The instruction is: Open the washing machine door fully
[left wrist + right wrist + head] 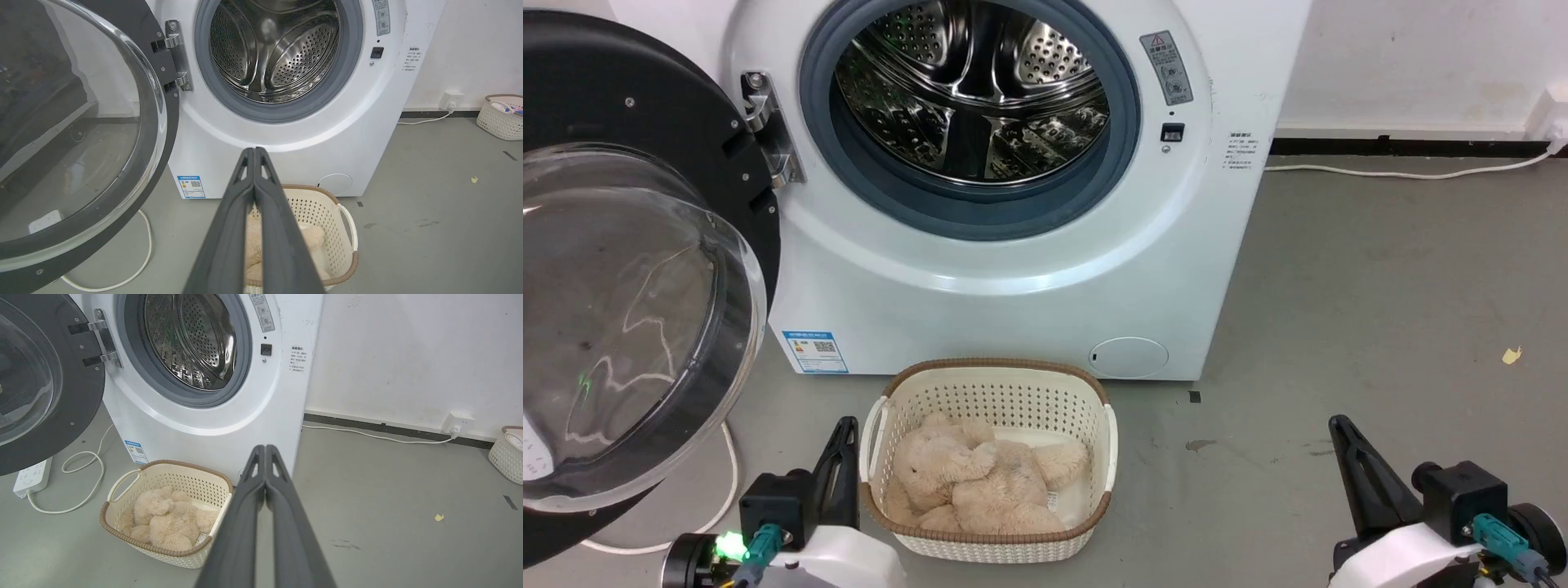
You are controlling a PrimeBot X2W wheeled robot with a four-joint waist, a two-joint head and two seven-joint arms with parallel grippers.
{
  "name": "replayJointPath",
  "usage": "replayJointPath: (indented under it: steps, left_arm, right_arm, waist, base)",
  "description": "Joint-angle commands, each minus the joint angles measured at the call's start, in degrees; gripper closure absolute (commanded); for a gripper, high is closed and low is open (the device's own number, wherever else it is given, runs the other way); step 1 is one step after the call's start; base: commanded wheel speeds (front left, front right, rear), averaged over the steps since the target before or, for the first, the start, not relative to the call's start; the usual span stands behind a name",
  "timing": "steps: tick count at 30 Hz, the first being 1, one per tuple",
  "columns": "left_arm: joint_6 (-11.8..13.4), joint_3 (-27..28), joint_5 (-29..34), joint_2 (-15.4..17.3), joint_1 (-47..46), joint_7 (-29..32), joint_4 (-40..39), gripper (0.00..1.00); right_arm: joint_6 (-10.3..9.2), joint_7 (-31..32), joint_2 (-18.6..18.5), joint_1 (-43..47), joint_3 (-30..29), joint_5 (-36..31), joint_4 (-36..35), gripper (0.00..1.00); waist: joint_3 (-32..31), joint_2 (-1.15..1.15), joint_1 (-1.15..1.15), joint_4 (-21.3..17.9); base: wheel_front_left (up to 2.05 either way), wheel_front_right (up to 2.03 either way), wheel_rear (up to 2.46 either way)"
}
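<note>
Nearest the robot, the left pincer (847, 425) sits low beside the cream basket (992, 369), and its wrist view shows the two dark fingers clenched tip to tip on nothing. The right pincer (1338, 423) is low over bare floor (1380, 310), well apart from everything, likewise clenched and empty. Neither touches the washing machine door (621, 90). The basket stands on the floor just before the machine and holds a pale plush toy (980, 482). To the robot's left, the door hangs on its metal hinge (768, 131), swung wide, its clear glass bowl (621, 310) bulging toward the camera and its black frame well clear of the opening. The washing machine (980, 318) shows the whole grey-blue rubber ring (980, 220) and the steel drum (972, 90) unobstructed. By my judgement the opening step is at or very near its end. If the hinge has travel left, the next move calls for the left pincer to rise to the door's black rim and push it outward about the hinge, keeping off the glass. The floor is smooth grey with a few marks, a loose white cable (727, 482), a power strip (30, 482) and a yellow scrap (1512, 354). Beyond are a white wall (408, 355), a socket (459, 420) and a second basket (504, 455).
</note>
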Motion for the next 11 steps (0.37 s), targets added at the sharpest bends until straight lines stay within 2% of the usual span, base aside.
replayJointPath:
  steps: [1,11]
  left_arm:
    - [-0.47,0.62,0.66,-0.27,-0.80,0.43,-0.30,1.00]
    - [-1.54,2.05,2.21,-1.00,-1.03,1.56,-0.51,1.00]
  right_arm:
    - [0.02,0.28,0.18,-0.83,0.16,-0.55,-0.39,1.00]
    - [0.02,1.45,0.20,-1.26,0.43,-1.12,-0.53,1.00]
  waist:
    - [-0.02,0.00,0.00,-0.04]
    - [-0.15,0.00,0.00,-0.32]
  base:
    - [0.00,0.00,0.00]
    - [0.00,0.00,0.00]
